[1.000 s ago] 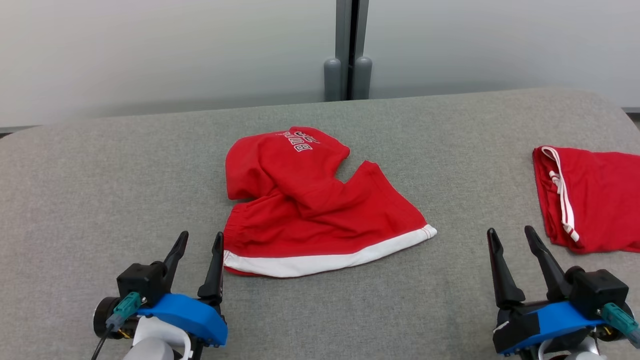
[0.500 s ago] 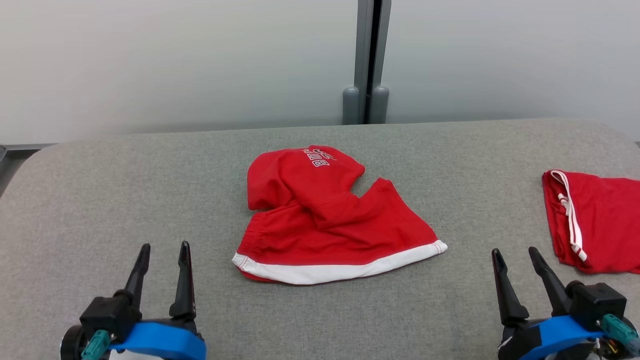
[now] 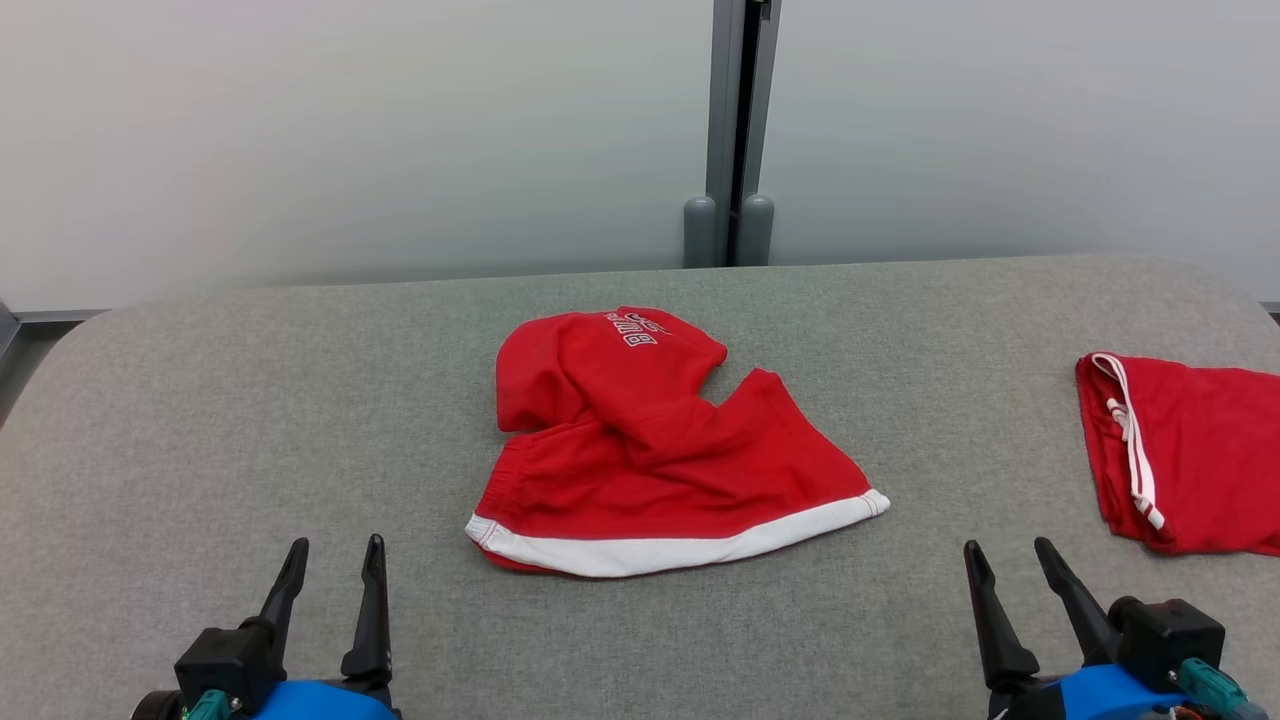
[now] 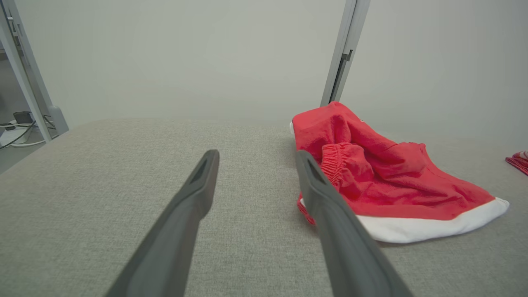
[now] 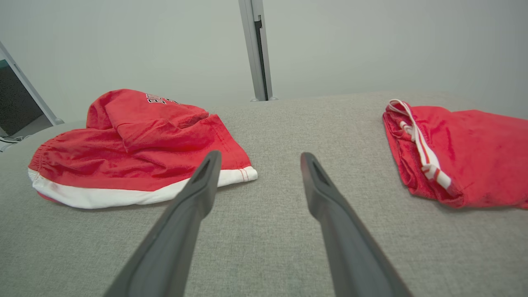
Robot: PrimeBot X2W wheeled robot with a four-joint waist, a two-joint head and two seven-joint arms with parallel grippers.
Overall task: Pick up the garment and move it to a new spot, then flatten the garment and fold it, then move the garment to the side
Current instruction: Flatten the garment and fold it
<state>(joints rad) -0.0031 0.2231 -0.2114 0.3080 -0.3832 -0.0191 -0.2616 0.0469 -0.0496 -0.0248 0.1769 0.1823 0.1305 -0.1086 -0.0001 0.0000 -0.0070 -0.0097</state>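
Since the red garment (image 3: pixel 660 450) lies rumpled at the middle of the grey bench (image 3: pixel 250 420), partly doubled over itself, I judge the task barely begun: flattening, folding and setting aside all remain, and whether this is its new spot I cannot tell. The left tool (image 3: pixel 336 543) and right tool (image 3: pixel 1006 546) both stand wide open, holding nothing, near the front edge and apart from the cloth. Bare bench spreads leftward; at the right, a 2nd red garment (image 3: pixel 1190 450) narrows the room.
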